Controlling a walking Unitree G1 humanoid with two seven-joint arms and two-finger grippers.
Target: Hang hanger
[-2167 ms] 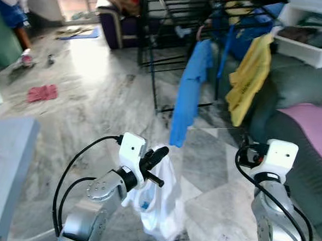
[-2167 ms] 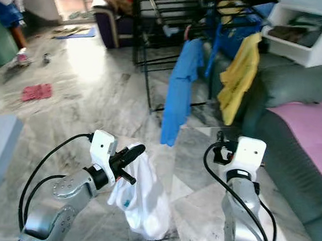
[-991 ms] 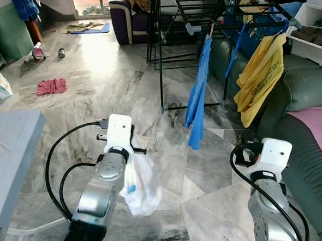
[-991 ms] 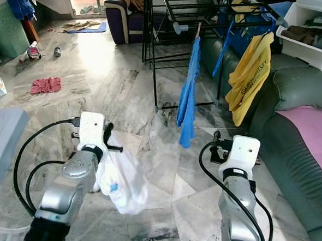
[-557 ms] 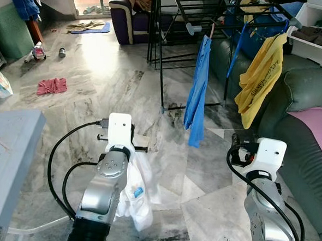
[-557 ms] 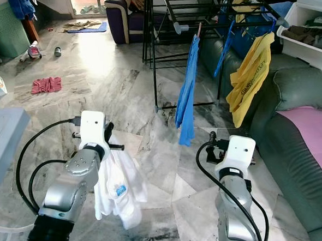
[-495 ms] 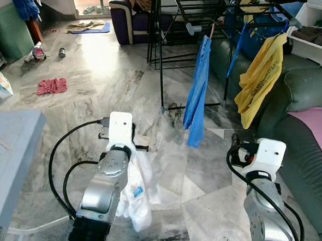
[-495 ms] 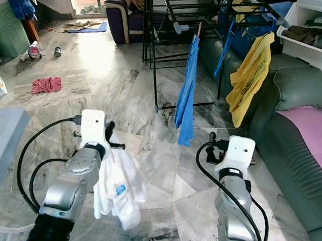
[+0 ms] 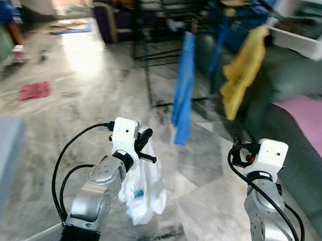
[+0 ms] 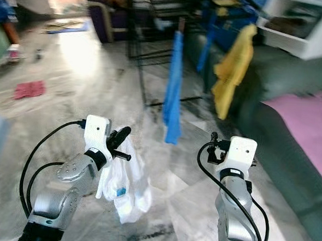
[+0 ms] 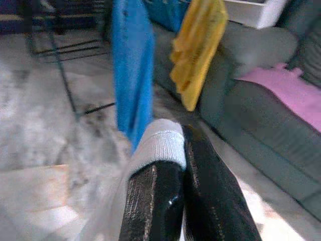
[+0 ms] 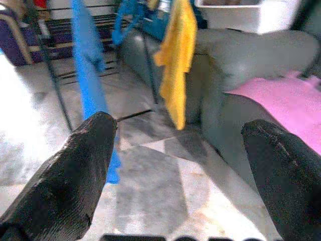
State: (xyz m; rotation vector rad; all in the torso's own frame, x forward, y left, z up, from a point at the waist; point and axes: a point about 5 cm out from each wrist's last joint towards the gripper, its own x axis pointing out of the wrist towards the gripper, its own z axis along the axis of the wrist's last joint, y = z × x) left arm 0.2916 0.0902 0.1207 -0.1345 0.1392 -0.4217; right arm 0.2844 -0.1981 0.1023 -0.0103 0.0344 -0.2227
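The left gripper [image 11: 183, 165] has its fingers clamped on a white garment [image 9: 143, 193], which hangs low over the marble floor [image 9: 86, 94]. The right gripper [image 12: 180, 165], fingers wide apart, holds nothing. Far ahead, a drying rack [image 9: 156, 22] carries a blue cloth [image 9: 181, 94] and a yellow shirt [image 9: 241, 68].

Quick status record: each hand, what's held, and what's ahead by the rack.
left hand: shut on white garment, which hangs below it
right hand: open, holding nothing
rack: ahead, black, on the marble floor
on rack: blue garment, yellow garment
right side: grey sofa with pink cloth
image: blurred
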